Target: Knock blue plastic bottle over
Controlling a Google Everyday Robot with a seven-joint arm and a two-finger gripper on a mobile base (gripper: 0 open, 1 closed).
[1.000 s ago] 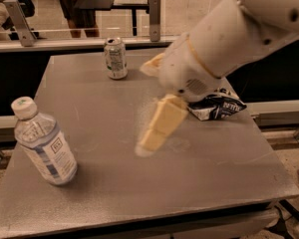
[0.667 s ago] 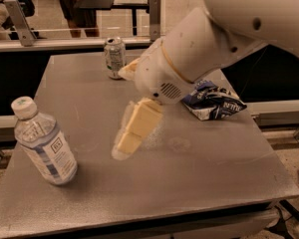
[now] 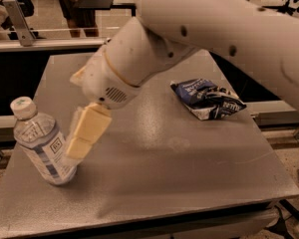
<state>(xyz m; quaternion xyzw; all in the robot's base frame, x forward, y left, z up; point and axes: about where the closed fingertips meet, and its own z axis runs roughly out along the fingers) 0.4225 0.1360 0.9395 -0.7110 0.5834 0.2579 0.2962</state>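
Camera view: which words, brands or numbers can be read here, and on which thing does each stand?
No text here can be read.
On the clear plastic water bottle with a white cap: pale blue-and-white label with a small square logo, lettering too blurred.
On the dark blue-and-white snack bag: white print, too blurred.
On the cream gripper, close against the bottle's label side: no marking shows.

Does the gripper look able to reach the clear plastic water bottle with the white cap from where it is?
Probably yes. The gripper hangs right beside the clear plastic water bottle, at label height, with nothing between them; contact cannot be judged. The crumpled dark blue snack bag lies far off.
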